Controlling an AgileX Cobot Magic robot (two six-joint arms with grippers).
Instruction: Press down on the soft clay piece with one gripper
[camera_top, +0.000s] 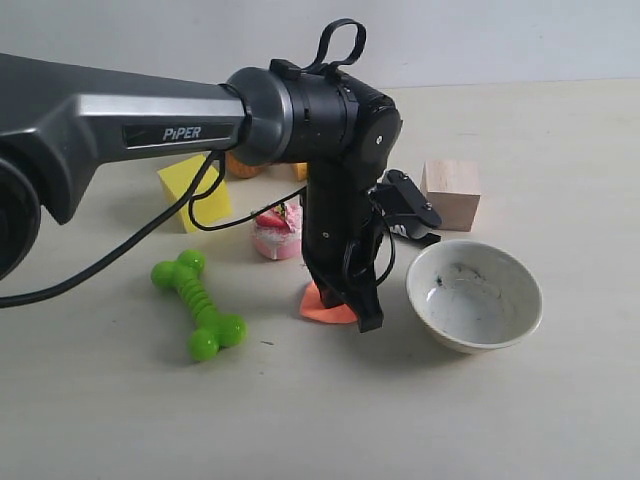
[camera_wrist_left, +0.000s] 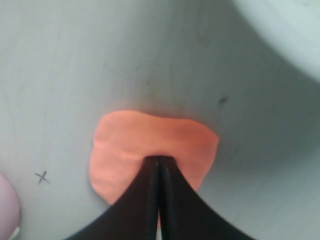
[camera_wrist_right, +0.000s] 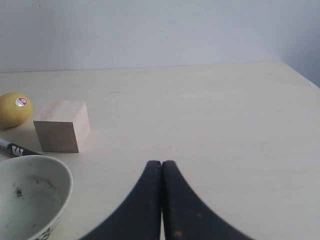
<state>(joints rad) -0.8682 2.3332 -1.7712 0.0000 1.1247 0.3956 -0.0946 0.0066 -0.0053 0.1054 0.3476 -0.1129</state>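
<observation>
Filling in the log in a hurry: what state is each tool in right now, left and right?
Left tool: closed, holding nothing, tips down on the soft clay piece.
Right tool: closed, holding nothing.

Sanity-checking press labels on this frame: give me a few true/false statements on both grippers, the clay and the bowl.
The left gripper is shut with its tips on the clay. True.
The clay lies in the bowl. False: it lies on the table beside the bowl.
The right gripper touches the clay. False: it is shut, with no clay in its wrist view.
The green bone toy lies apart from the clay. True.
</observation>
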